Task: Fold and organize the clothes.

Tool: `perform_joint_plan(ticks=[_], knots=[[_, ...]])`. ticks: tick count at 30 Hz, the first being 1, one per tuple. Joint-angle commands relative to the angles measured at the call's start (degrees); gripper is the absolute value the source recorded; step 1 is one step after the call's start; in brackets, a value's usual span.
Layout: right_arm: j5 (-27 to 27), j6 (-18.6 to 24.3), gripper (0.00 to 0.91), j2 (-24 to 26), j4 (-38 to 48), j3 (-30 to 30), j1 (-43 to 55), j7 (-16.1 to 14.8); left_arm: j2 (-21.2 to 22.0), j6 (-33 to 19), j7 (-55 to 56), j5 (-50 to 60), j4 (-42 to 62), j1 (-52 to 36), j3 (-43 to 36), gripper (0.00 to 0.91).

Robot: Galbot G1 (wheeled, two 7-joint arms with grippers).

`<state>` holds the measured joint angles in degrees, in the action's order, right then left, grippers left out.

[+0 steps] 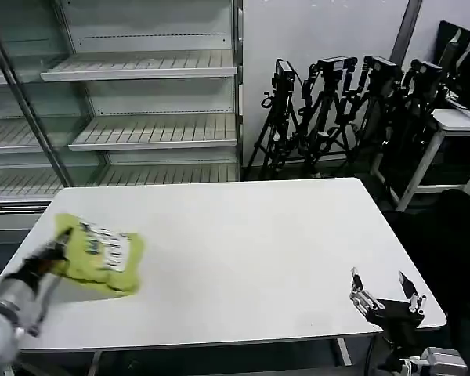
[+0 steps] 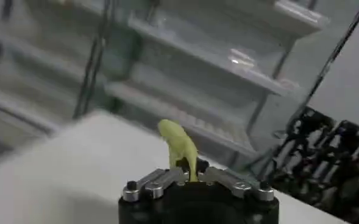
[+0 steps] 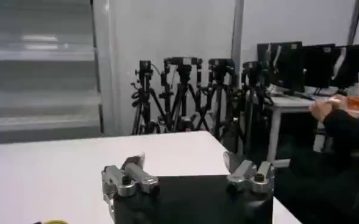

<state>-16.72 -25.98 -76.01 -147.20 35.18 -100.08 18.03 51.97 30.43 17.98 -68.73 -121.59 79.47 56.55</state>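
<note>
Your left gripper pinches the bunched shirt at the table's left edge, while your right gripper sits spread near the right front corner.

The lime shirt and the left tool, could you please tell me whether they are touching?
Touching: the left wrist view shows the left tool pinching a fold of the lime shirt.

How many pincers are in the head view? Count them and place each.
2. The left pincer is at the table's near left, shut on the folded shirt. The right pincer stands open over the table's near right corner, holding nothing.
</note>
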Motion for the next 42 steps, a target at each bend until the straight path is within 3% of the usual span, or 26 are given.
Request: perform_joint_plan(ticks=[1,6,7,9,12,20,29,37,38,39,40,42], knots=[[-0.1,0.1,0.907,-0.1,1.3,-1.2,2.4,0.0,-12.2,2.4,-3.8,17.9,-6.4,2.6,1.6,0.02],[0.3,0.3,0.907,-0.4,1.5,-0.5,1.0,-0.1,-1.0,-1.9,-5.3,39.3,-4.4,2.6,-23.9,0.02],[0.5,0.5,0.907,-0.4,1.5,-0.4,0.7,-0.1,0.1,-5.6,-6.0,45.6,-1.7,2.2,-28.1,0.02],[0.9,0.7,0.907,-0.7,1.4,0.0,-0.1,-0.2,3.3,-9.2,-6.3,54.5,3.3,1.0,-34.6,0.02],[1.4,1.0,0.907,-1.0,0.7,0.5,-1.6,-0.2,7.8,-9.8,-6.1,58.7,4.3,-0.8,-41.9,0.02],[2.2,1.1,0.907,-1.6,-0.4,1.1,-3.2,0.0,17.7,-4.5,-6.1,56.1,0.0,-11.4,-51.5,0.02],[3.1,1.3,0.907,-3.5,-0.5,0.6,-4.2,0.0,24.1,-1.5,-1.1,49.2,11.9,-21.4,-57.1,0.02],[3.0,1.1,0.907,-3.3,-0.9,1.1,-4.1,0.0,29.9,-2.4,1.3,47.1,17.4,-26.9,-61.5,0.02],[3.1,1.1,0.907,-3.3,-1.1,1.2,-4.1,0.0,30.2,-2.8,1.3,46.7,17.2,-26.9,-61.4,0.202],[3.2,1.1,0.907,-3.3,-1.2,1.3,-4.1,-0.3,30.7,-3.0,1.3,46.5,17.0,-26.9,-61.3,0.595],[3.6,1.3,0.907,-3.0,-1.4,1.2,-4.2,-0.6,31.3,-3.7,1.1,46.1,16.7,-26.4,-60.7,0.907],[3.6,1.4,0.907,-2.6,-1.9,1.3,-4.3,-1.1,31.5,-5.6,0.7,45.9,16.1,-25.5,-60.4,0.907]])
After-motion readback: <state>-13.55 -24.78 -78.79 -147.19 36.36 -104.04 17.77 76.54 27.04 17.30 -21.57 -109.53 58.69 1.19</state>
